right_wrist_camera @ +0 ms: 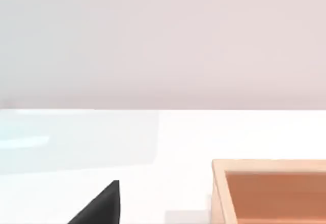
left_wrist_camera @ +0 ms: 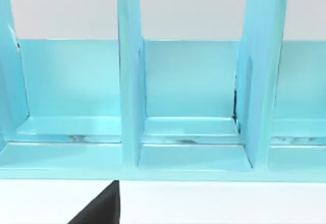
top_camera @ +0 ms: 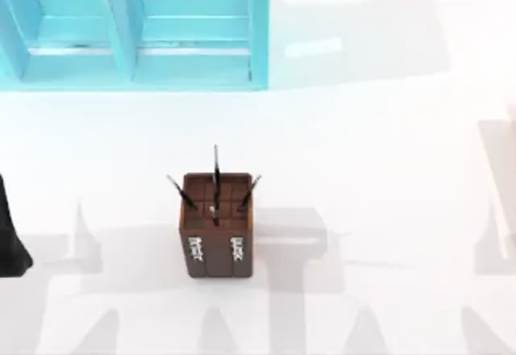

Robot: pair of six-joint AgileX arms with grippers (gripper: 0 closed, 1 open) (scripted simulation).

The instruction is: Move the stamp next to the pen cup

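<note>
Pen cup: the pen cup (top_camera: 216, 224) stands upright near the middle of the bench (top_camera: 387, 145), its grid top holding thin dark pens that lean outward; white lettering shows on its near side.

Stamp: we cannot find the stamp anywhere on the bench around the cup — its place cannot be told from here.

Shelf unit: the turquoise shelf unit (top_camera: 133, 28) sits at the far left; the left wrist view faces its open compartments (left_wrist_camera: 191, 96) straight on.

Wooden box: the right wrist view catches the corner of a pale wooden box (right_wrist_camera: 270, 191) lying on the bench.

Left arm: a dark shape at the left edge of the top view (top_camera: 10, 234) looks like part of our left arm, well apart from the cup.

Right arm: its wrist camera looks across bare bench toward the far wall.

Fingers: only a black tip shows in each wrist view, so we cannot tell whether either pair is spread or pressed together, nor whether anything is held.

Risk: with the stamp unlocated, we could reach blind — a sweep near the cup might catch the leaning pens and tip it.
</note>
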